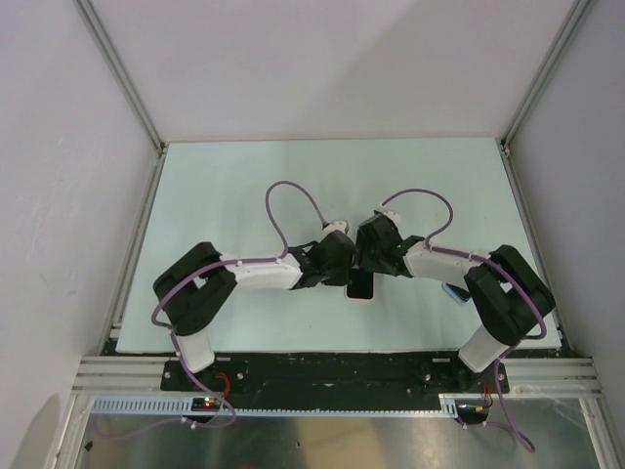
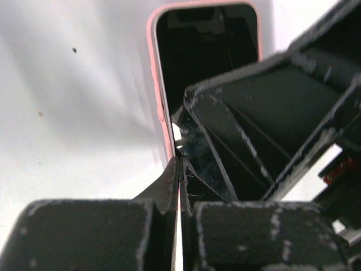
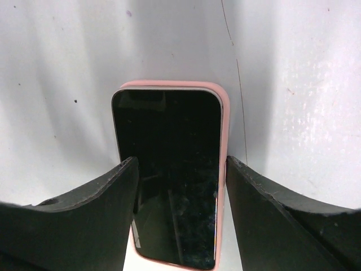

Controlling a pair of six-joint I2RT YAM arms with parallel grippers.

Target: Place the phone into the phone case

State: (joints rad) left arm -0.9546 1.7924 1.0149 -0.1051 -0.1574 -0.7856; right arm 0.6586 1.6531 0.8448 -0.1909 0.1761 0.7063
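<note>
The phone (image 3: 169,169), black screen up, lies flat on the table inside the pink phone case (image 3: 224,141). The case's rim shows along the phone's top and right side. My right gripper (image 3: 180,164) straddles the phone's middle, one finger against each long side. My left gripper (image 2: 180,161) is shut, and its tips rest at the left edge of the phone case (image 2: 161,107), beside the phone (image 2: 208,51). From above, both grippers meet over the phone (image 1: 360,285), the left gripper (image 1: 344,278) on one side and the right gripper (image 1: 369,269) on the other. Most of the phone is hidden there.
The pale mat (image 1: 244,195) covers the table inside white walls and aluminium frame posts (image 1: 122,73). A small light blue thing (image 1: 452,290) peeks out under the right arm. A right finger (image 2: 271,113) fills the right half of the left wrist view.
</note>
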